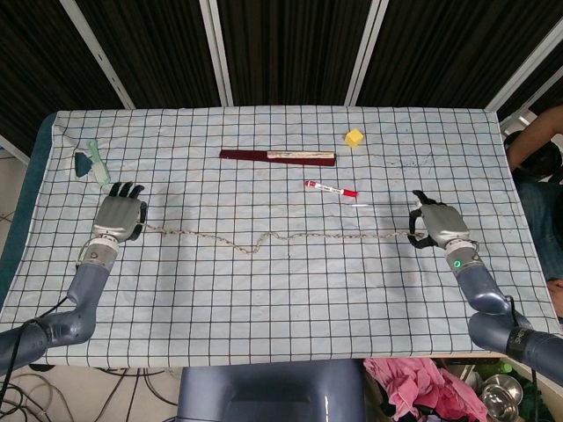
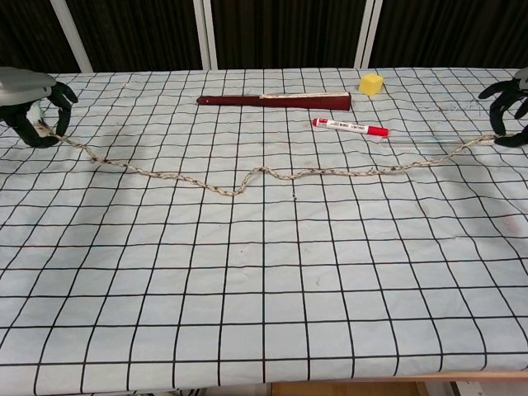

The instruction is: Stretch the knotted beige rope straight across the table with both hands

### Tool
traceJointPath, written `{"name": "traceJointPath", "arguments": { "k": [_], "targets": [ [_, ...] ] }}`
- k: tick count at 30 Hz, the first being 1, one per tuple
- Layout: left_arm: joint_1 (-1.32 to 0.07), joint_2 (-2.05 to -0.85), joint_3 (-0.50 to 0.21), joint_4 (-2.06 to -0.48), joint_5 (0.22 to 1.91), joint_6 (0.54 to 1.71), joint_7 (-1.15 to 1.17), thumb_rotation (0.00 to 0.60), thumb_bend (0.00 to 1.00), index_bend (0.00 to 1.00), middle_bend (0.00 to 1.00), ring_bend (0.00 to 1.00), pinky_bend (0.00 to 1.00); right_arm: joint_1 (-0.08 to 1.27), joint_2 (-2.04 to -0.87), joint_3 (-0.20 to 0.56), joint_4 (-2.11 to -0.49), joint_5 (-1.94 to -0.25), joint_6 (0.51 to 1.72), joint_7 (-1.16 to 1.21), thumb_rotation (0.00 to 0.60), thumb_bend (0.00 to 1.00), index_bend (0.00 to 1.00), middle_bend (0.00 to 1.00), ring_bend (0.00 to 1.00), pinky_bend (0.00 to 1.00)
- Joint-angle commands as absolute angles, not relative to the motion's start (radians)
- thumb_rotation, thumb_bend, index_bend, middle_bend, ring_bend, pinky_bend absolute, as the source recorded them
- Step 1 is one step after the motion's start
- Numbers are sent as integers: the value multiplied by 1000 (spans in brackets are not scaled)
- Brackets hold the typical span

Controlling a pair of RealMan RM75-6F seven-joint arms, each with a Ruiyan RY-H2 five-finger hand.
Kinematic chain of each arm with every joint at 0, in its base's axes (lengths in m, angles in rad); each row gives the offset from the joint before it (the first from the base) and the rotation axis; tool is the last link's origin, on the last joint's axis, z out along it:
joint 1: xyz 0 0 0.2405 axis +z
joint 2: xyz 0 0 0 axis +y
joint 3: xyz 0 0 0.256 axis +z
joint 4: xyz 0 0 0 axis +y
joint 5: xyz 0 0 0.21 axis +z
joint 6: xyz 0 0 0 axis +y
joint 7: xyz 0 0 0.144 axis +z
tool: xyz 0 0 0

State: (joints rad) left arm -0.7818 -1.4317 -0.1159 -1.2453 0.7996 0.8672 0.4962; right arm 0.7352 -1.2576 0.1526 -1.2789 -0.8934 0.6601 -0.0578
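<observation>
Far left on the table (image 1: pixel 290 334), which is covered by a white cloth with a black grid, lies a small teal and dark blue thing (image 1: pixel 90 162), too small to identify. Left hand (image 1: pixel 119 215), grey metal shell with dark fingers, is clenched around the left end of the rope (image 1: pixel 290 236); in the chest view that hand (image 2: pixel 33 103) is cut off at the frame edge, fingers curled down over the rope end. The rope (image 2: pixel 272 175) is beige, twisted and rough, thin, lying on the cloth and running across the middle of the table between the two hands. It is not quite straight: it sags with a small wavy kink left of centre. No knot sits in that kink. Behind it lies a long flat dark-red stick (image 1: pixel 277 156) with a pale section. Right of that is a marker (image 1: pixel 331 188), white barrel, red cap. Near the far edge sits a small yellow cube (image 1: pixel 354 137). Right hand (image 1: pixel 437 225) grasps the right rope end; in the chest view it is mostly cropped (image 2: pixel 507 107), only dark curled fingers showing.
</observation>
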Motion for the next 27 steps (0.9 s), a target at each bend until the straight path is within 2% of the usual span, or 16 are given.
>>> {"name": "traceJointPath", "arguments": {
  "k": [1, 21, 27],
  "targets": [
    [-774, -1426, -111, -1231, 802, 862, 490, 600, 461, 631, 111, 0, 17, 723, -1249, 147, -1249, -895, 648, -42, 600, 481, 728, 0, 123, 178],
    [-736, -1438, -104, -1131, 821, 821, 437, 600, 458, 633, 111, 0, 17, 691, -1263, 140, -1133, -883, 595, -5, 600, 481, 730, 0, 123, 178],
    [-733, -1452, -107, -1124, 835, 803, 417, 600, 379, 583, 109, 0, 16, 696, -1260, 133, -1143, -905, 560, -2, 600, 439, 690, 0, 109, 178]
  ]
}}
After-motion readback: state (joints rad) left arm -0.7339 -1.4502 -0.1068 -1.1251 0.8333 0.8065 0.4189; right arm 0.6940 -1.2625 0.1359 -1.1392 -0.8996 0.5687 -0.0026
